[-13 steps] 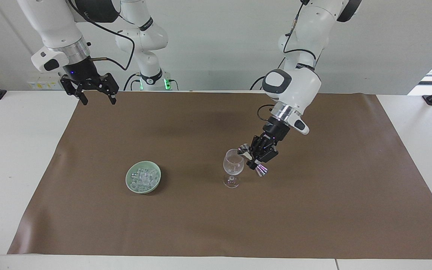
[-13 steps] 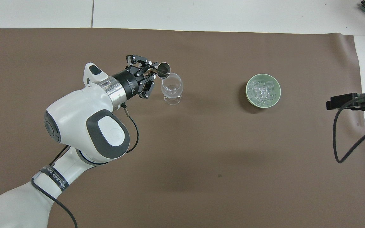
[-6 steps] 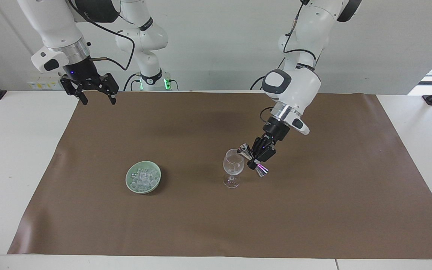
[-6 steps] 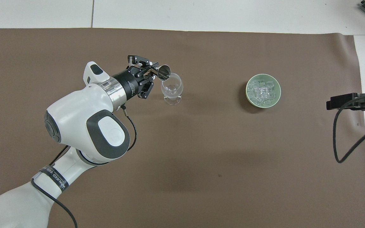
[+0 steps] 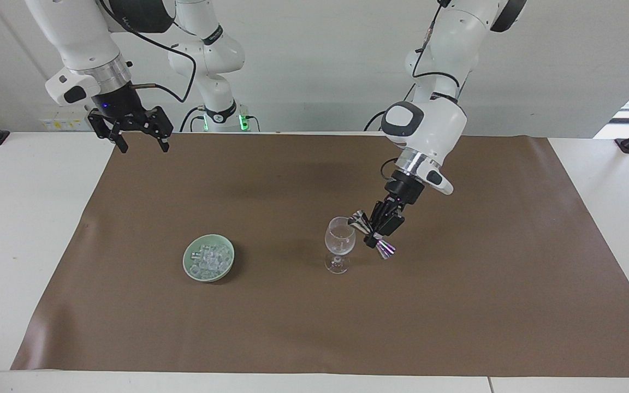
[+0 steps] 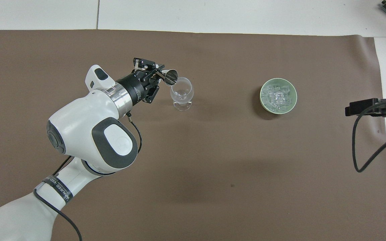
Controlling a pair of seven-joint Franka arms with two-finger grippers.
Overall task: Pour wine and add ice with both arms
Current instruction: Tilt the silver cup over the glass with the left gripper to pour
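Left gripper [image 5: 375, 225]: clamped on the waist of a small metal measuring cup [image 5: 371, 234], held tipped over the wine glass [image 5: 339, 244]; in the overhead view the cup's open mouth sits at the glass rim.
Change over the last second: the left wrist has rolled further, so the measuring cup now leans more steeply, its lower end swung out away from the glass stem.
Meaning for the task: judged as the pour step near its end; the steeper tilt should empty the cup. No liquid stream can be made out, and the fill of the glass is too faint to read.
Wine glass: upright on the brown mat [image 5: 456, 305], unmoved, about mid-table toward the left arm's end.
Ice [image 6: 277, 96]: small clear cubes heaped in the pale green dish [image 6: 262, 100], beside the glass toward the right arm's end; untouched, none in the glass.
Right gripper [image 5: 138, 140]: fingers spread wide, holding nothing, waiting above the mat's edge at the right arm's end, unchanged.
Remaining, as judged: level the cup and set it down, then move ice to the glass.
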